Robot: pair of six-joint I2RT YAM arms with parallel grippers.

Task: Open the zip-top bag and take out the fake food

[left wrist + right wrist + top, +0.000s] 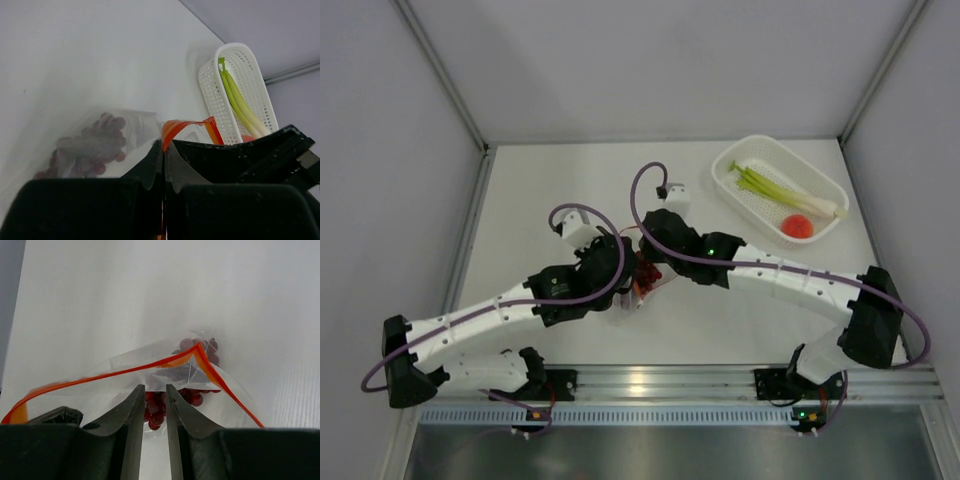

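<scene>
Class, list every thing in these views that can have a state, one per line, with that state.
zip-top bag, mouth open, one edge pinched
grape bunch, inside the bag
green stalk, lying in the white basket
orange-pink fruit, in the basket
left gripper, shut on the bag's orange strip
right gripper, jaws slightly apart at the bag's mouth

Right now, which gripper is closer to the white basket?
Right, narrowly. Both meet at the zip-top bag, apart from the basket; the right gripper is on the bag's basket side, the left gripper on its far side.
</scene>
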